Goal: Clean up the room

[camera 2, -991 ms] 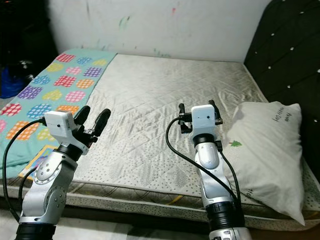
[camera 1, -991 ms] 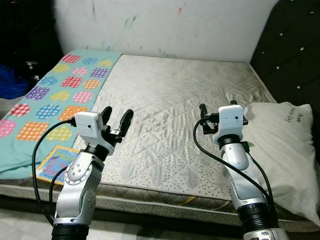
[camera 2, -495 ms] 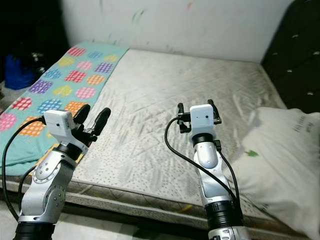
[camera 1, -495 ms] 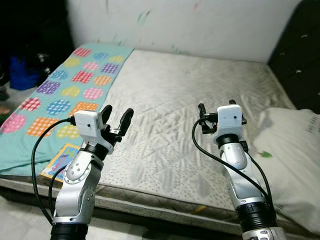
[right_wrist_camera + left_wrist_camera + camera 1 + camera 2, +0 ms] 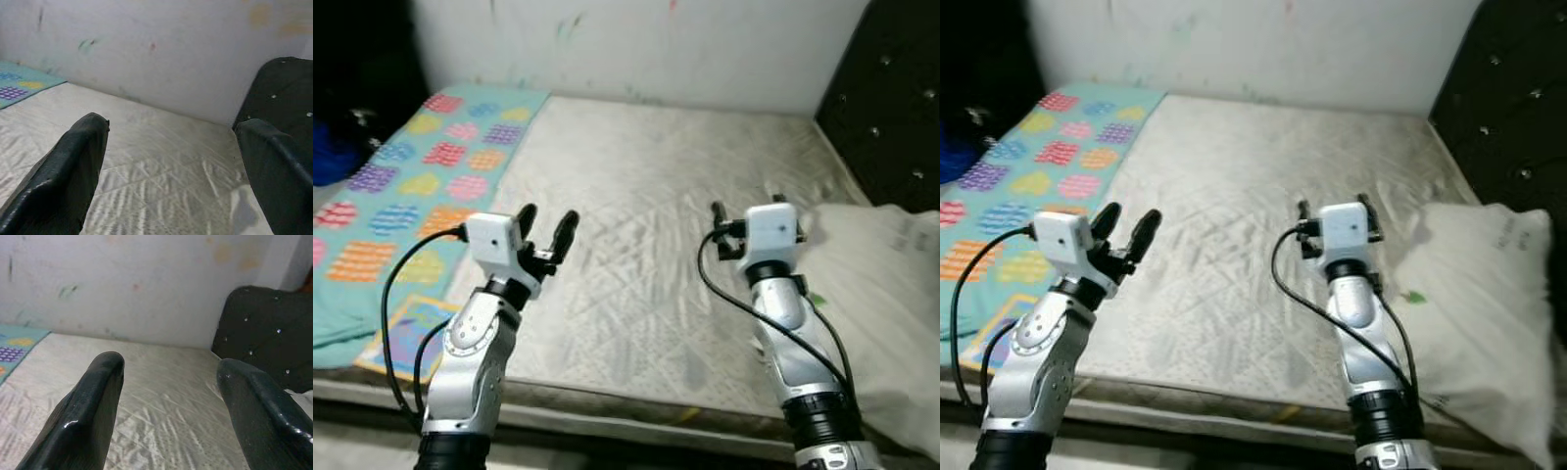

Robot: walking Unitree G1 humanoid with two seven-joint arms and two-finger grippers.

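— Facing the bare, grey quilted mattress (image 5: 646,196), what do the arms do?
— Both are raised above its near half. The left gripper (image 5: 546,228) holds its two black fingers apart, and the right gripper (image 5: 171,166) is spread wide too; neither grasps anything.
— What lies around them?
— A turquoise blanket with coloured patches (image 5: 401,186) covers the mattress's left side, a colourful flat book (image 5: 406,333) rests on its near corner, and a white pillow (image 5: 1479,284) sits at the right by the black tufted headboard (image 5: 891,108).

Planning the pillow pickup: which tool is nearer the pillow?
Right. The right tool hovers over the mattress just beside the pillow; the left tool is across the bed, near the blanket.
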